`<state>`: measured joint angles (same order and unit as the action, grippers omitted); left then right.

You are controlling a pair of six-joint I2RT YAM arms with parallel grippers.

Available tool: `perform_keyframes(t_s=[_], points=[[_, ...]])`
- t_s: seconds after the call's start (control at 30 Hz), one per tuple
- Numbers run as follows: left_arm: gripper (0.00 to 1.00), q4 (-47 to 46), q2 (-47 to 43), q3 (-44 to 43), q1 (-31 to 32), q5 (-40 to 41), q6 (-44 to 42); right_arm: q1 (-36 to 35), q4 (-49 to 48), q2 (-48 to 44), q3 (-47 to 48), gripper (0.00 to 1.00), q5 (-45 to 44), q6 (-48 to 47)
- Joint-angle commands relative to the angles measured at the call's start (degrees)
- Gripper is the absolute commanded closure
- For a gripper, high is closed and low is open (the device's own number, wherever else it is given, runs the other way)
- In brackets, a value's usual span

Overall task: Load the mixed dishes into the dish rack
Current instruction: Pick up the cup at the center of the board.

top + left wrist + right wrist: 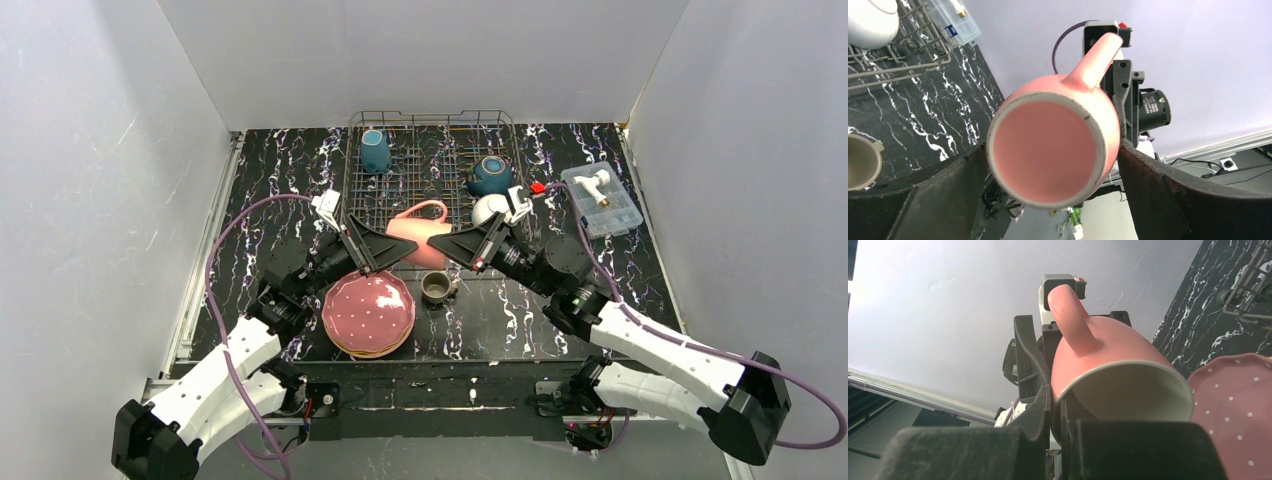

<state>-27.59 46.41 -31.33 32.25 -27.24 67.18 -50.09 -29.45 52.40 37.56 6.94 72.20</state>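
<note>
your pink mug [1053, 150] looks ceramic, with a smooth satin glaze on its wall and a bare, paler ring round the foot. the dish rack [400, 135] is thin grey metal wire with a dull finish. the table [280, 170] shows you a smooth black marble-pattern surface with a slight sheen. the pink plate [368, 308] is glazed and glossy. the box [602, 198] is clear plastic. the fingers [1173, 200] of your left gripper [1050, 155] are matt black and finely grainy. the arm shells [215, 375] look like smooth white plastic.

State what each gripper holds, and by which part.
The right gripper pinches the pink ceramic mug by its rim; the left gripper, open, only flanks the mug's base.
</note>
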Motion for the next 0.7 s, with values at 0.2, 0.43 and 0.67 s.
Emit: perform_keyframes(t_s=[0.2, 0.43, 0.67], points=[[0.02, -9.93, -3.62, 2.01, -1.13, 1.58, 2.78, -4.6, -17.78, 2.13, 0.4, 0.99, -6.61, -0.18], [0.02, -12.58, -3.96, 2.35, -1.22, 1.15, 3.48, -5.1, -19.05, 1.93, -0.25, 0.99, -9.18, 0.83], [0.02, -14.4, -4.13, 1.43, -1.29, 0.88, 3.05, -5.94, -18.62, 2.51, 0.19, 0.99, -9.21, 0.92]])
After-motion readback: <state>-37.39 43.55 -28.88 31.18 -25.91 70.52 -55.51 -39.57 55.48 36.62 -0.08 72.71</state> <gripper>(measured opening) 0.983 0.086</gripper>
